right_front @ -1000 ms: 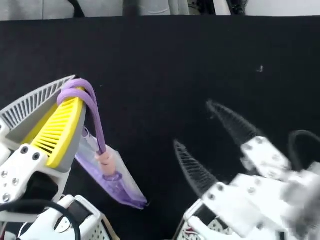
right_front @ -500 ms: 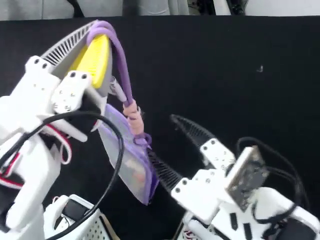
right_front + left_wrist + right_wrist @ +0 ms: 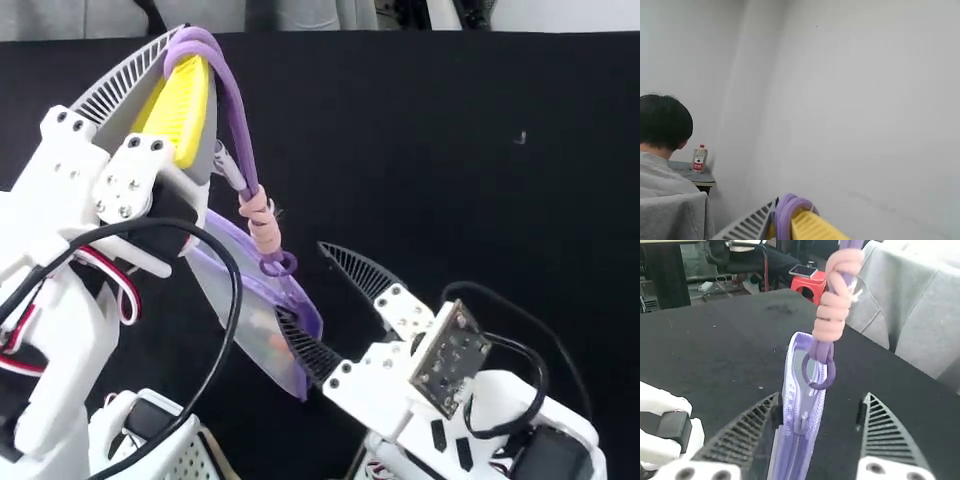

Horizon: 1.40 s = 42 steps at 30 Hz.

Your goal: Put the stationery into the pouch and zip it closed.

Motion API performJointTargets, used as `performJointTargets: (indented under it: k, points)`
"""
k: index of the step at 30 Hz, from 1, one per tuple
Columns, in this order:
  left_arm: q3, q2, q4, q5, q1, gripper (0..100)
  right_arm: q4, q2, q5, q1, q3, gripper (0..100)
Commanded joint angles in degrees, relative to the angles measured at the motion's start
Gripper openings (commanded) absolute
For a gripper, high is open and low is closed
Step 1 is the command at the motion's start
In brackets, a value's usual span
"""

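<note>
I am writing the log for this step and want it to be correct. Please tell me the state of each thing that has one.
left gripper: shut on the strap.
strap: pulled taut, carrying the pouch.
pouch: hanging tilted from the strap; something shows through its clear side; I cannot tell whether the zip is closed.
right gripper: open, one finger on each side of the pouch's edge.

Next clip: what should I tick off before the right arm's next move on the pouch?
1. Left gripper shut on the purple strap, pouch hanging from it: ok.
2. Right gripper open: ok.
3. Pouch between the right gripper's fingers: ok.
4. Zip pull visible in the right wrist view: ok.
5. Zip closed: cannot tell.
6. Stationery inside: cannot tell.
</note>
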Motion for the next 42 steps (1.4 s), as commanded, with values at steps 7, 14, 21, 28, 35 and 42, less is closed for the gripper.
performJointTargets:
  k: [7, 14, 21, 28, 35, 42]
  points:
    - [-0.3, -0.8, -1.5, 0.5, -0.7, 3, -2.1, 0.0, 1.1, -0.9, 2.9, 24.3]
    - [-0.4, -0.5, -1.5, 0.5, -0.7, 3, -2.3, 2.2, 3.4, -0.9, 4.3, 24.0]
    - [-0.8, -1.0, -1.1, 0.5, -0.7, 3, 0.8, 13.7, 3.2, -0.9, -1.3, 23.8]
    - [-0.8, -1.0, -1.1, 0.5, -0.7, 3, 1.0, 14.5, 3.4, -0.6, -2.0, 1.2]
    - [-0.7, -1.0, 0.3, -0.9, -1.8, 3, 6.1, 13.8, 6.0, -0.4, -7.9, 1.1]
    - [1.6, -5.3, 1.8, -2.3, -10.2, 3, 8.9, 4.6, 10.3, 8.6, -9.3, 1.1]
